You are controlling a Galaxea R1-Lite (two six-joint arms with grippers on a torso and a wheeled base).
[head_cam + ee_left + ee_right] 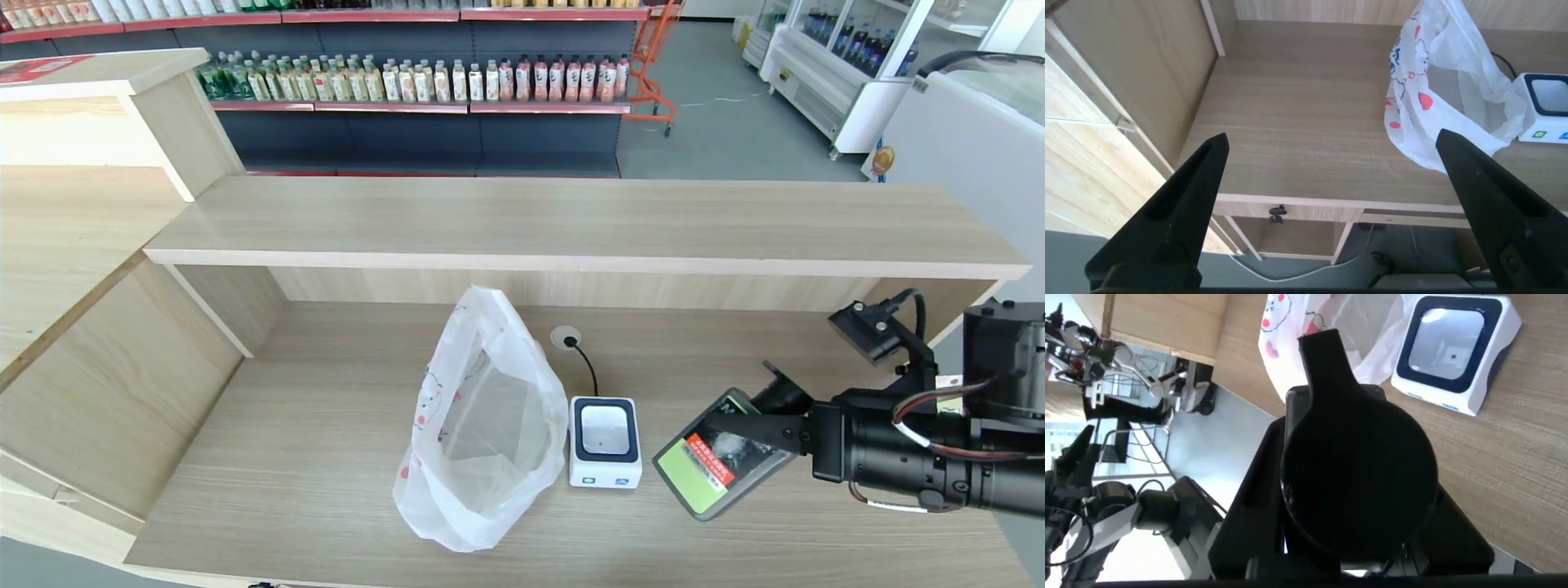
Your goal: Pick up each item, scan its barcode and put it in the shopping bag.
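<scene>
Your right jaws grip a flat dark green-labelled packet [702, 482] near the white scanner box [604, 442] (head view shows the label); left jaws wide apart, empty.

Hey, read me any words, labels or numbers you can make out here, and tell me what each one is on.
No text is readable here.
Packet in the right claw: red and green label, print too small.
Shopping bag: red printed marks, not legible.
Scanner: tiny front stickers, unreadable.
Shelf bottles: labels too small.
</scene>
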